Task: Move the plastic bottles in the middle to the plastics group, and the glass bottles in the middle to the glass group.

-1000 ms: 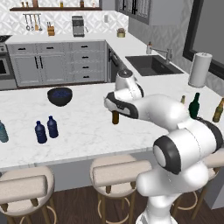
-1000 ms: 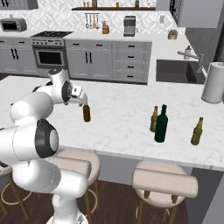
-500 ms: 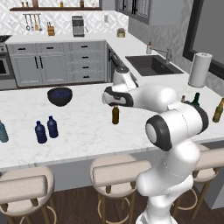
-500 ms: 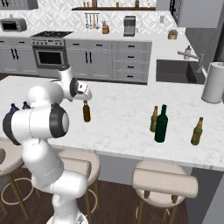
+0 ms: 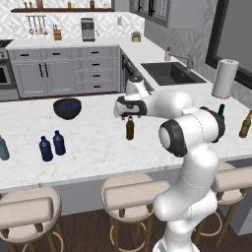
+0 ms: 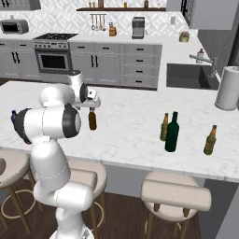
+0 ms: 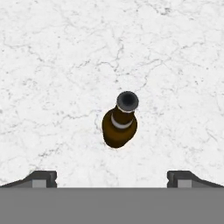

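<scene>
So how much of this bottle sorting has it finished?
Two dark blue bottles stand by the teal bottle, so plastics look done. The tall green bottle stands with the olive bottle and amber bottle. In hand: the open gripper hovers above the brown bottle, not gripping. Left: carrying it to the glass group.

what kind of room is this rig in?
A home kitchen, rendered rather than real. Telling signs: the sink set in the counter, the stove against the back wall, and grey cabinets. Stools line a marble island.
</scene>
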{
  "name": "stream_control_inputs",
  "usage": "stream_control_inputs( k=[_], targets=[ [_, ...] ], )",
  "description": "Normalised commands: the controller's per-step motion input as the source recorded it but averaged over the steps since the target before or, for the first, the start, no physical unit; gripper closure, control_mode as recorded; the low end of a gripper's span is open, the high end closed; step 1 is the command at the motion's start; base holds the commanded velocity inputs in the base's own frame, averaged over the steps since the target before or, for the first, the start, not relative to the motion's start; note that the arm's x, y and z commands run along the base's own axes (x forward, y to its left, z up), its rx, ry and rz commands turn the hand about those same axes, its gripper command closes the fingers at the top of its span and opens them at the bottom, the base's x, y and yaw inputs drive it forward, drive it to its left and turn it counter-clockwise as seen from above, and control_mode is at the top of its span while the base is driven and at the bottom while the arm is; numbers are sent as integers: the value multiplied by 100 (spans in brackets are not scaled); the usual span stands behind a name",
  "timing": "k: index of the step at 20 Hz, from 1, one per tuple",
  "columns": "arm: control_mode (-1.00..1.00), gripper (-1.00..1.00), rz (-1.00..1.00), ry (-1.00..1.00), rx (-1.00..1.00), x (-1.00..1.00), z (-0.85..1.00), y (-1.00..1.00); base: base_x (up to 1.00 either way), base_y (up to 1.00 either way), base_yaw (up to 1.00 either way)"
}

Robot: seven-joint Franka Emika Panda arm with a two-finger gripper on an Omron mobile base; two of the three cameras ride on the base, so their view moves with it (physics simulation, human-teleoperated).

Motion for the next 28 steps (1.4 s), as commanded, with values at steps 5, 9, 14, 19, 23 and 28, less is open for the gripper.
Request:
stream_control_inputs(
  k=[5,9,14,19,23,28],
  targets=[
    [-100,-100,0,0,0,18,-29,-10,0,0,0],
    [-100,-100,0,0,0,1,-14,-9,0,0,0],
    [-100,-100,0,0,0,0,-18,0,0,0,0],
    [-100,-100,0,-1,0,2,-23,0,0,0,0],
    [-100,-100,0,-4,0,9,-16,0,0,0,0],
    [-100,-100,0,-7,0,14,-9,0,0,0,0]
  ],
)
